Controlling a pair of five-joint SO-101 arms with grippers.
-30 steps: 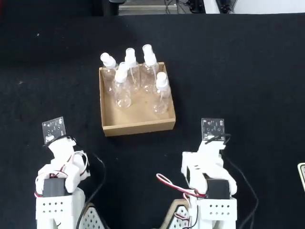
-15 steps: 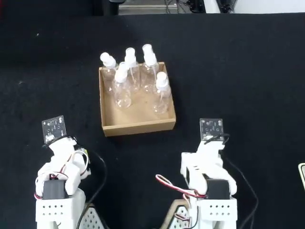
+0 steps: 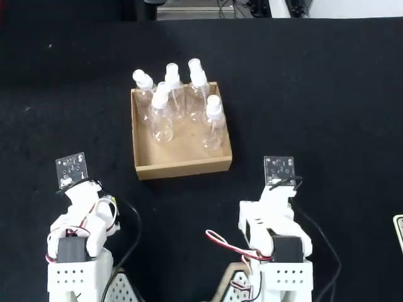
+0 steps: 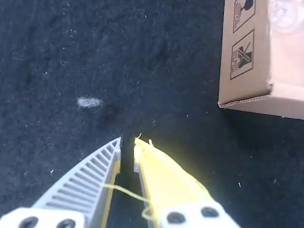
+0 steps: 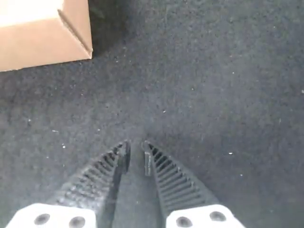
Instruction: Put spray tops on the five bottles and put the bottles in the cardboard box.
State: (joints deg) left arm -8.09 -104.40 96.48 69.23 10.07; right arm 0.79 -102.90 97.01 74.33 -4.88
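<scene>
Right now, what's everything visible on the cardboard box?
The cardboard box is a shallow, open-topped, roughly square tray of plain brown card, lying flat on the black table. Printed handling symbols mark one outer wall. Five clear bottles with white spray tops stand inside, crowded toward its far side; the near floor is bare. The left gripper and right gripper are apart from it.

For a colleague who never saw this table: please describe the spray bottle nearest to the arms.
On the black table, find the open cardboard box holding five clear spray bottles. The bottle stands by the box wall on the side of the right arm, apart from the other four, which cluster toward the far wall.
</scene>
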